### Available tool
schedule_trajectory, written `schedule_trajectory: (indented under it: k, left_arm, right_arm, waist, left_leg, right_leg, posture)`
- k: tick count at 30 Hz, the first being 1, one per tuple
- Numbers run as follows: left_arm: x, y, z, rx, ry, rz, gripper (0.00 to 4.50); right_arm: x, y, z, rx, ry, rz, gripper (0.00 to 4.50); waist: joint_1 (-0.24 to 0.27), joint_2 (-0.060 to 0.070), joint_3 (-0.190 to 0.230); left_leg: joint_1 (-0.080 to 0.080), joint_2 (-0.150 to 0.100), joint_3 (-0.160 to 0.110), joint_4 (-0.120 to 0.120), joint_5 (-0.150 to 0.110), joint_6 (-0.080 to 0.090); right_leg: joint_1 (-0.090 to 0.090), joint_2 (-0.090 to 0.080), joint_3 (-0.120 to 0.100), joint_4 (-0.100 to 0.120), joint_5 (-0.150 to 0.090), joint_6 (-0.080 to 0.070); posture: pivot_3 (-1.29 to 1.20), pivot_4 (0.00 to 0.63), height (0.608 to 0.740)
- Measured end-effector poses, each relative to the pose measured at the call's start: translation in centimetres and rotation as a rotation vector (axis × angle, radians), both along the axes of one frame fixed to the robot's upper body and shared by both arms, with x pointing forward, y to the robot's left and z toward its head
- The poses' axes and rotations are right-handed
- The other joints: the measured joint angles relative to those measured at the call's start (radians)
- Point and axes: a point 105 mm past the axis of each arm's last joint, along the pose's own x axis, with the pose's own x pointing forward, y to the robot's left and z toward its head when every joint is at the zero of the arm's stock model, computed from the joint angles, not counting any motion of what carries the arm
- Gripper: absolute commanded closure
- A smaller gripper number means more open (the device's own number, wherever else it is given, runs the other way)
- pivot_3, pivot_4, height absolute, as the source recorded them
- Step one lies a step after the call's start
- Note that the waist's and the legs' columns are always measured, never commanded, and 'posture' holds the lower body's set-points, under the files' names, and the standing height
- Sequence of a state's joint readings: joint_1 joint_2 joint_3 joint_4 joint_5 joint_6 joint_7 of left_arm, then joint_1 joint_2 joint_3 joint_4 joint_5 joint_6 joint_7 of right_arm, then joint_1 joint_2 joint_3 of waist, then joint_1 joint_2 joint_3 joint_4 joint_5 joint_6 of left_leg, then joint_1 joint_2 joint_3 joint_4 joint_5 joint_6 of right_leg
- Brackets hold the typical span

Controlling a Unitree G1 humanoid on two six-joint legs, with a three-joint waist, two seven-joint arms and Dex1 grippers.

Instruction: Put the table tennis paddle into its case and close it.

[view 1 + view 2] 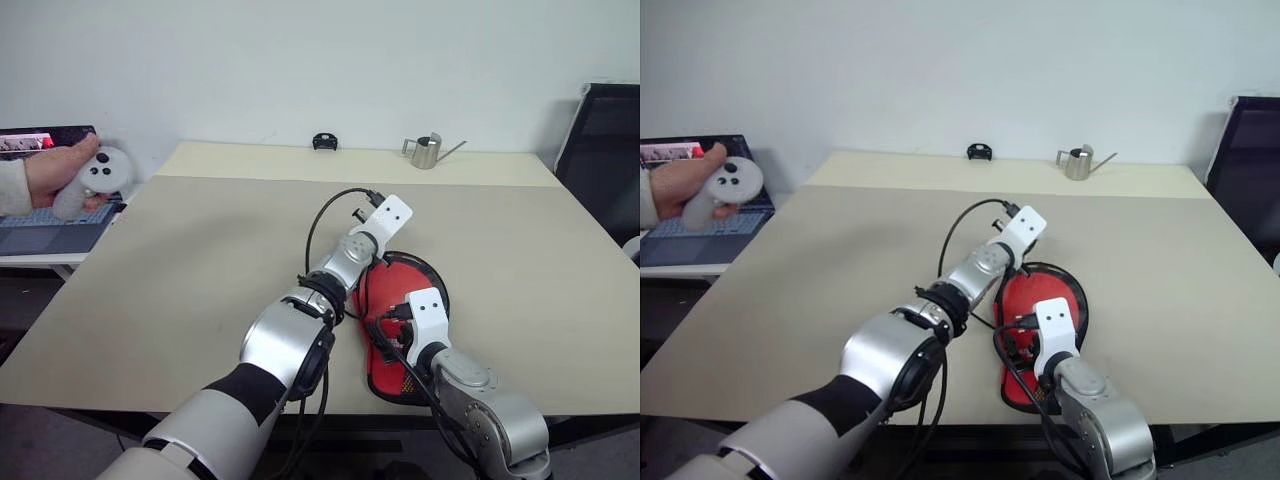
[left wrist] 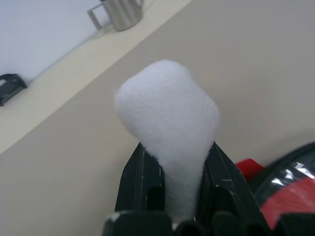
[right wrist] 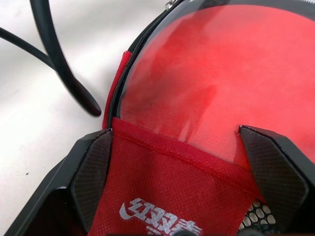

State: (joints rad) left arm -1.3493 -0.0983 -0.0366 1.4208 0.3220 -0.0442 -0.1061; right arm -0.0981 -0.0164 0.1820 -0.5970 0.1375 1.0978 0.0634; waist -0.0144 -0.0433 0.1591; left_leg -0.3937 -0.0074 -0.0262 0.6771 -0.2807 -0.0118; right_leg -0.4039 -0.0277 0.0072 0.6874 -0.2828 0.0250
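Note:
The case (image 1: 410,275) lies flat near the table's front edge, black-rimmed with a red top. Its red panel with white print (image 3: 162,196) and a corner of black mesh (image 3: 256,216) are in the right wrist view. Past the panel lies a glossy round red area (image 3: 211,73); I cannot tell whether that is the table tennis paddle. My right gripper (image 3: 175,130) is open just over the case, one finger on each side of the red panel. My left gripper (image 2: 177,145), above the case's far edge, is shut on a white fuzzy piece (image 2: 167,108) that sticks out past its fingertips.
A metal watering can (image 1: 428,151) and a small black object (image 1: 324,141) stand at the table's far edge. At the left, a person's hand holds a white controller (image 1: 95,175) over a laptop (image 1: 45,225). A black chair (image 1: 605,150) stands at the right.

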Motion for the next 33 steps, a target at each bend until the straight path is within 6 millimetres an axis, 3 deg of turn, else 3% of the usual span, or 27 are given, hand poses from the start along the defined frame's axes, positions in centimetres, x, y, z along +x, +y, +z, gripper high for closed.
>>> schedule_trajectory:
  k: [4,8,12,16,17,25,33]
  left_arm:
    - [0.8,1.7,0.7,-0.014,-0.015,0.069,4.09]
    - [0.9,2.1,0.7,-0.035,-0.002,0.089,4.09]
    - [0.6,1.5,0.4,-0.037,0.021,0.064,4.09]
    - [-0.3,-0.4,-0.6,-0.015,0.084,-0.038,4.09]
    - [-0.6,-0.8,-0.8,-0.011,0.099,-0.056,3.37]
    - [-1.0,-1.4,-1.2,0.027,0.121,-0.109,0.60]
    - [-0.9,-1.0,-1.2,0.029,0.134,-0.122,0.60]
  right_arm:
    - [0.0,0.0,0.0,0.002,-0.001,-0.002,0.00]
    - [0.0,0.1,0.0,0.005,0.000,-0.003,0.00]
    - [-0.1,0.2,0.0,0.007,0.003,-0.002,0.00]
    - [-0.1,0.2,0.0,0.011,0.005,-0.001,0.00]
    - [0.0,0.3,0.0,0.015,0.005,0.000,0.00]
    - [0.0,0.6,0.0,0.021,0.008,0.006,0.00]
    - [0.3,1.0,0.0,0.026,0.012,0.025,0.00]
  waist:
    - [0.000,0.000,0.000]
    - [-0.001,0.000,0.000]
    - [-0.002,0.000,0.000]
    - [-0.003,0.000,0.000]
    - [-0.004,0.000,0.000]
    - [-0.012,0.001,0.000]
    - [-0.016,0.002,-0.002]
  left_leg:
    - [0.000,0.000,0.000,0.000,0.000,0.000]
    - [0.000,0.000,0.000,0.000,0.000,0.000]
    - [0.000,0.000,0.000,0.000,0.000,0.000]
    - [0.000,0.000,0.001,0.000,0.000,0.000]
    - [0.000,0.000,0.001,0.000,0.000,0.000]
    - [0.000,0.001,0.001,0.000,0.000,0.000]
    - [0.002,0.001,0.001,0.000,0.000,0.000]
  right_leg:
    - [0.000,0.000,0.000,0.000,0.000,0.000]
    - [0.000,0.000,0.000,0.000,0.000,0.000]
    - [0.000,0.000,0.000,0.000,0.000,0.000]
    - [0.000,0.001,0.000,-0.001,0.000,0.000]
    - [0.000,0.002,0.000,-0.001,0.000,0.000]
    - [0.000,0.002,0.001,-0.001,0.000,0.000]
    - [0.000,0.002,0.002,0.001,0.000,0.000]
  posture:
    - [0.00,0.150,0.740]
    - [0.00,0.150,0.740]
    - [0.00,0.150,0.740]
    - [0.00,0.150,0.740]
    - [0.00,0.150,0.740]
    - [0.00,0.150,0.740]
    - [0.00,0.150,0.740]
